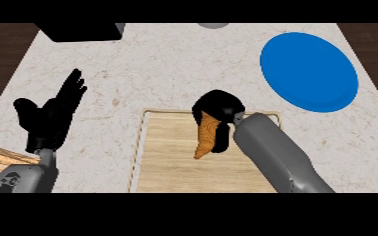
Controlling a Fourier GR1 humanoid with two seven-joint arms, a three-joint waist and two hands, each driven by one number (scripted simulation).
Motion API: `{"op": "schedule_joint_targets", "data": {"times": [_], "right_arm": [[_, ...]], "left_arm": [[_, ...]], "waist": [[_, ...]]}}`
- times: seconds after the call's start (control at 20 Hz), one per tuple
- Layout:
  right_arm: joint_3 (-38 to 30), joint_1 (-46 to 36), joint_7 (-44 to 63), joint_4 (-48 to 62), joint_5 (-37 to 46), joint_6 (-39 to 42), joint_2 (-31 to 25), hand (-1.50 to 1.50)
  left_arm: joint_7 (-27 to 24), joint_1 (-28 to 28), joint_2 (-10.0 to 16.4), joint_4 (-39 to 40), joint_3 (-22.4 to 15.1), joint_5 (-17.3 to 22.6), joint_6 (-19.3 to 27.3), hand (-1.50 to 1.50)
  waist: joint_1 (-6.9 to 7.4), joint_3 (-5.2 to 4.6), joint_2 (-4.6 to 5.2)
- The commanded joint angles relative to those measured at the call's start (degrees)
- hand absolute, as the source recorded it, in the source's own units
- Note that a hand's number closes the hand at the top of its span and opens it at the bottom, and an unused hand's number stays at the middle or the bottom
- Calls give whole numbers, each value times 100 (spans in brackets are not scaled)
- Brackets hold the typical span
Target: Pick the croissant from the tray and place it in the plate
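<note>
A golden-brown croissant [207, 137] lies on the wooden tray [166, 160] near its far edge. My right hand [218, 107] is curled over the croissant's upper end, hiding that part; the lower tip sticks out below the hand. I cannot tell whether the croissant is lifted off the tray. The blue plate [308, 71] sits on the counter at the upper right, apart from the tray. My left hand [50, 115] rests open at the left, fingers up, holding nothing.
A black box-like object [80, 31] stands at the counter's far left edge. A small grey round thing [212, 25] shows at the far edge. A wooden item [10, 156] peeks in at the lower left.
</note>
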Motion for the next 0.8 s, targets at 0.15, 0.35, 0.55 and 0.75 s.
{"op": "schedule_joint_targets", "data": {"times": [0.15,0.35,0.55,0.75], "right_arm": [[-1154,-198,2076,-87,222,-2072,352,150],[-1371,-420,2467,-468,790,-3335,97,150],[-1320,-439,3370,-936,1595,-4187,104,150],[-1797,-316,3805,-1235,1714,-4271,-317,150]], "left_arm": [[20,-19,-43,157,5,5,-46,0],[-6,9,-163,174,-18,28,-33,0],[16,65,-199,213,-86,-153,89,0],[157,-164,20,246,199,47,-147,0]], "waist": [[41,-126,27],[49,-127,24],[23,-130,-2],[75,-126,25]]}}
